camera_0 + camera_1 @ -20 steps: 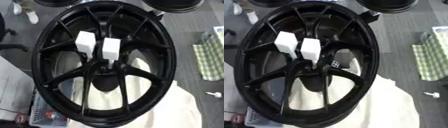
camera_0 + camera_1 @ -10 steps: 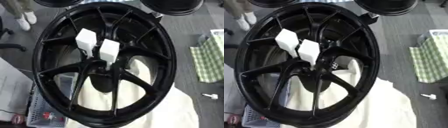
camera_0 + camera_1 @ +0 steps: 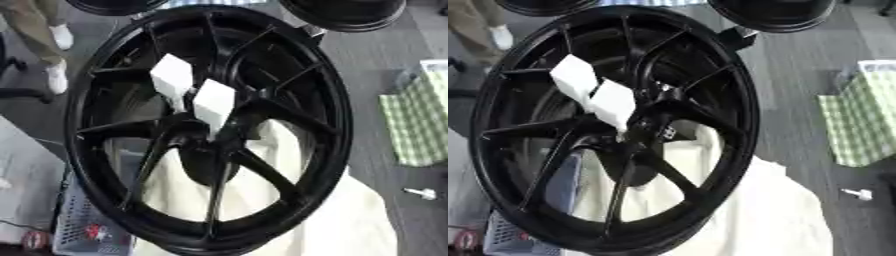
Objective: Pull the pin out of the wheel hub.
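— Left eye first. Anything big?
— Black wheel (image 3: 339, 125), tilted, filling most of the view. Spokes meeting at the hub (image 3: 197, 140), just below the middle.
— And on the hub?
— Two white blocks. Upper block (image 3: 172, 79) over a spoke gap, lower block (image 3: 213, 102) just beside it, narrowing down to the hub. Touching each other or not: cannot tell.
— Around the wheel?
— Cream cloth (image 3: 354, 222) under and behind the lower rim. Basket (image 3: 77, 227) at lower left. Checked bag (image 3: 422, 125) on the floor at right, well apart. Small white thing (image 3: 422, 192) lying near it.
— Hands?
— Spread or pinching: cannot tell, neither one in sight.
— Right eye now.
— Same wheel, shifted left, blocks by the hub again. Another dark rim (image 3: 776, 12) at the top edge, beyond the wheel. Cloth showing pale through the lower spoke gaps.
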`<state>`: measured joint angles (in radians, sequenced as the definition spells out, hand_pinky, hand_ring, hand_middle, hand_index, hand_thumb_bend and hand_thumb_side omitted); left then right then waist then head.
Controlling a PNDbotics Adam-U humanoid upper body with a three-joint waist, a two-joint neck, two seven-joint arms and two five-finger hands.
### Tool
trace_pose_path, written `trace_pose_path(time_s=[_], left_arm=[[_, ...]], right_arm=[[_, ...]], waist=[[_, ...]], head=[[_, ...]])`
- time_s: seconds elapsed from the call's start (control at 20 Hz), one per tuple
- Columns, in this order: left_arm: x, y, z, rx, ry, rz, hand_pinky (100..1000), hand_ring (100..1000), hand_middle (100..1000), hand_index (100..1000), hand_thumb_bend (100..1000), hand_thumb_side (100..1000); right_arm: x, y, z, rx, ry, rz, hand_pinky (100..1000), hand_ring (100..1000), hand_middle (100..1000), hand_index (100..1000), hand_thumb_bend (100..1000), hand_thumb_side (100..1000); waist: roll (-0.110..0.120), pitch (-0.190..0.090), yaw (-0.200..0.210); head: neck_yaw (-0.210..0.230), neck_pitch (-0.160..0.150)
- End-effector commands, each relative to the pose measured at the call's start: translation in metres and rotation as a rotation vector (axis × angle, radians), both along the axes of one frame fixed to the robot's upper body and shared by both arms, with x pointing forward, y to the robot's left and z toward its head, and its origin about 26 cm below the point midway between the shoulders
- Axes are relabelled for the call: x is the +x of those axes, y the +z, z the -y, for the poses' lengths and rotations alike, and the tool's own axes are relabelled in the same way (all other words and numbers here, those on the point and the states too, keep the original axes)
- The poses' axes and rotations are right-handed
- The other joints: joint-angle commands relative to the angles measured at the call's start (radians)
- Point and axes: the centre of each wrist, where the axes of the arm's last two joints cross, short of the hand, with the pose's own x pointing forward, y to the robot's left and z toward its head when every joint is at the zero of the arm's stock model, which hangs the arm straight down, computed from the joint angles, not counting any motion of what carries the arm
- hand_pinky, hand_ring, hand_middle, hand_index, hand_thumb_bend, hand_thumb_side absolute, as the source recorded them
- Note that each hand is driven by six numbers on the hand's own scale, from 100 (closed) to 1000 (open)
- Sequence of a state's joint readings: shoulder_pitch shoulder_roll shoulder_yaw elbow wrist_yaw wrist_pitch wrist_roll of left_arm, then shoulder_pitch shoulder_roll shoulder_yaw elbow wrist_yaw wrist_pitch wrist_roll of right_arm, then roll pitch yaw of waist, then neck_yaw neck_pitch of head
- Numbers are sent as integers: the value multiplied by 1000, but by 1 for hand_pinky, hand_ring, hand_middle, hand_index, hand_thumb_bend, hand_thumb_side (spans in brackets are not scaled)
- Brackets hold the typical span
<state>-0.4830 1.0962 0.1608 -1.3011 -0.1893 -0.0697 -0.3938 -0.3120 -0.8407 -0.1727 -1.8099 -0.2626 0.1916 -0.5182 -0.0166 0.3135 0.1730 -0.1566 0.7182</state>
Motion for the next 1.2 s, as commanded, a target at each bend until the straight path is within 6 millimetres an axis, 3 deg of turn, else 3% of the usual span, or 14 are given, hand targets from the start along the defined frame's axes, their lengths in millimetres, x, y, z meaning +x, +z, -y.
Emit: trace_pose_path(time_s=[0.05,0.1,0.35,0.85,1.2], left_arm=[[-8,24,0,-50,26,159,832,764,693,792,169,621],[-8,25,4,-99,13,211,822,739,663,777,108,641],[-7,27,32,-411,-115,444,812,701,627,751,100,689],[-16,5,105,-731,-320,543,809,685,612,747,100,733],[-20,-4,118,-791,-319,540,808,681,608,745,100,740]], right_arm=[[-4,13,1,-30,-10,38,665,677,558,708,100,535],[-5,14,1,-32,-10,39,665,676,559,708,100,532],[-5,16,-1,-37,-8,46,664,675,558,706,100,526],[-4,20,-5,-35,2,59,663,674,558,705,100,522],[-4,22,-6,-36,1,66,661,673,558,704,100,515]], waist=[[4,-31,2],[4,-32,2],[1,-31,1],[-6,-25,-4],[-12,-21,-7]], head=[[-1,-8],[-1,-8],[3,-9],[11,-10],[21,-14]])
